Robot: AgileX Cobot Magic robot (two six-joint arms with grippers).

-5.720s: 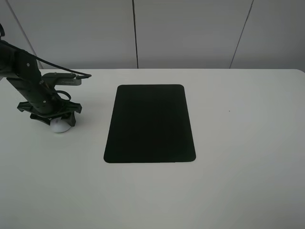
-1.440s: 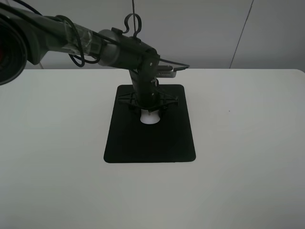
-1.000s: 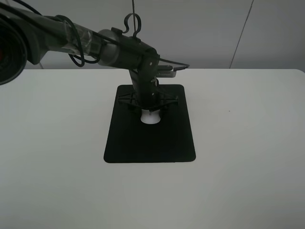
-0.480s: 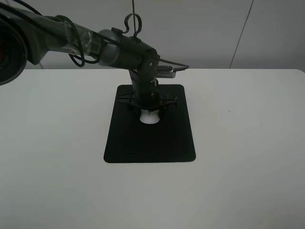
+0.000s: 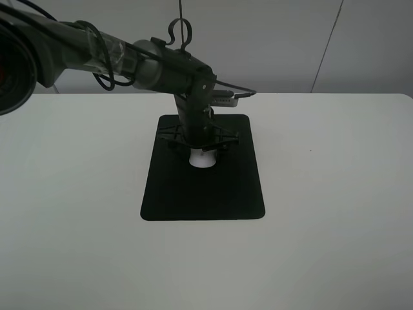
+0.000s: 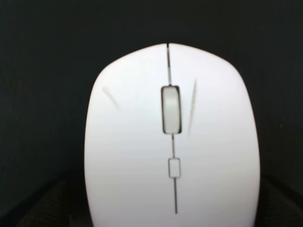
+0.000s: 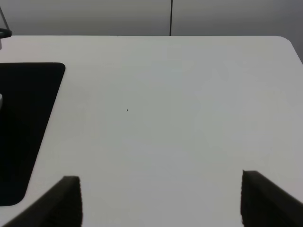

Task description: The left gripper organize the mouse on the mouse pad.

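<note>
The white mouse (image 5: 202, 160) lies flat on the black mouse pad (image 5: 206, 194), in the pad's upper half near its midline and just above the centre of the high view. Its grey scroll wheel (image 6: 171, 109) faces up, with the dark mat showing all round it. The left gripper (image 5: 202, 154) stands directly over the mouse, with one finger (image 6: 42, 205) on each side. They stand just clear of it. The right gripper (image 7: 161, 203) is spread wide, holding nothing, above the white table (image 7: 165, 94) off the pad.
</note>
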